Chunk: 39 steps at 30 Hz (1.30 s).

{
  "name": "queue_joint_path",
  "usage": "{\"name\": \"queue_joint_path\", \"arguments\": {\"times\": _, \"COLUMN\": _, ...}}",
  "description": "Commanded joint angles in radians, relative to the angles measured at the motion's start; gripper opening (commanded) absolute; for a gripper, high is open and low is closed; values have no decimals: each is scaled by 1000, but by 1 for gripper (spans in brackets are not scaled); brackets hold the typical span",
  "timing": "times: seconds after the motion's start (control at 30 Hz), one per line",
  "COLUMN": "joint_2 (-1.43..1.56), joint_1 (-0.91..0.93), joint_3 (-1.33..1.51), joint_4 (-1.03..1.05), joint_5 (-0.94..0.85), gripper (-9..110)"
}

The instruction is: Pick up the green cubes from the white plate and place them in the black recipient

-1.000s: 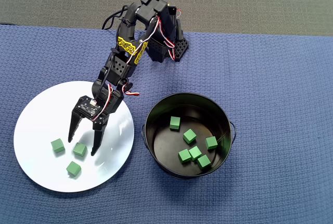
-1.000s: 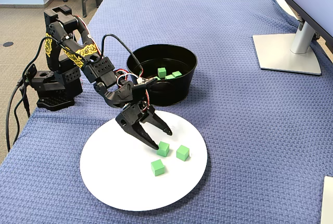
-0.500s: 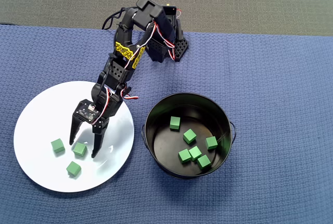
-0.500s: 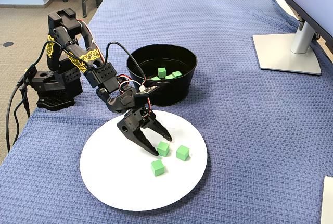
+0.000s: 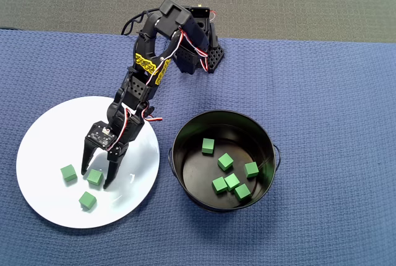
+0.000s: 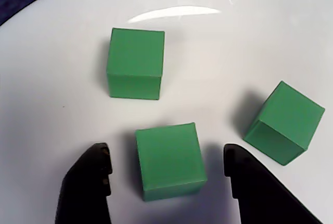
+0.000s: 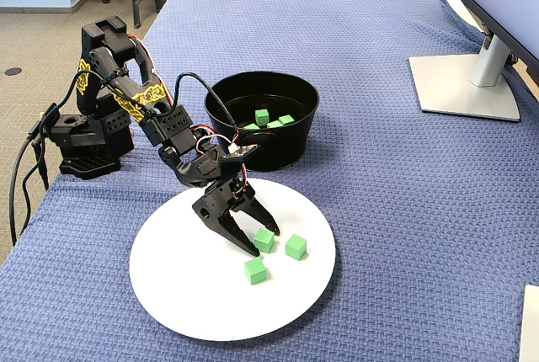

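The white plate (image 5: pixel 49 148) holds three green cubes. My gripper (image 5: pixel 96 177) is open and low over the plate, its two black fingers on either side of the middle cube (image 5: pixel 94 177) with a small gap on each side. In the wrist view that cube (image 6: pixel 169 161) sits between the fingers (image 6: pixel 88 187), and the other two cubes (image 6: pixel 135 62) (image 6: pixel 285 121) lie beyond on the plate (image 6: pixel 52 78). The fixed view shows the gripper (image 7: pixel 261 242) around the same cube (image 7: pixel 264 240). The black bucket (image 5: pixel 185 148) next to the plate holds several green cubes (image 5: pixel 226 161).
The arm's base (image 5: pixel 204 49) stands at the back edge of the blue cloth (image 5: pixel 334 124). In the fixed view the bucket (image 7: pixel 286 151) stands just behind the plate (image 7: pixel 194 286), and a grey monitor stand (image 7: pixel 467 84) is at the far right.
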Motion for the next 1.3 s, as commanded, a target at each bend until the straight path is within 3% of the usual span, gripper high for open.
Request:
{"name": "queue_joint_path", "arguments": {"times": 0.0, "joint_2": 8, "joint_1": -12, "joint_3": -67, "joint_4": -37, "joint_5": 28, "gripper": 5}}
{"name": "queue_joint_path", "arguments": {"times": 0.07, "joint_2": 8, "joint_1": -14, "joint_3": -67, "joint_4": -40, "joint_5": 32, "gripper": 1}}
{"name": "queue_joint_path", "arguments": {"times": 0.4, "joint_2": 67, "joint_1": -12, "joint_3": -67, "joint_4": -21, "joint_5": 124, "gripper": 0}}
{"name": "queue_joint_path", "arguments": {"times": 0.77, "joint_2": 537, "joint_1": -23, "joint_3": -61, "joint_4": 503, "joint_5": 341, "gripper": 0}}
{"name": "queue_joint_path", "arguments": {"times": 1.07, "joint_2": 792, "joint_1": -258, "joint_3": -155, "joint_4": 819, "joint_5": 436, "gripper": 0}}
{"name": "queue_joint_path", "arguments": {"times": 1.27, "joint_2": 856, "joint_1": -514, "joint_3": -149, "joint_4": 821, "joint_5": 506, "gripper": 0}}
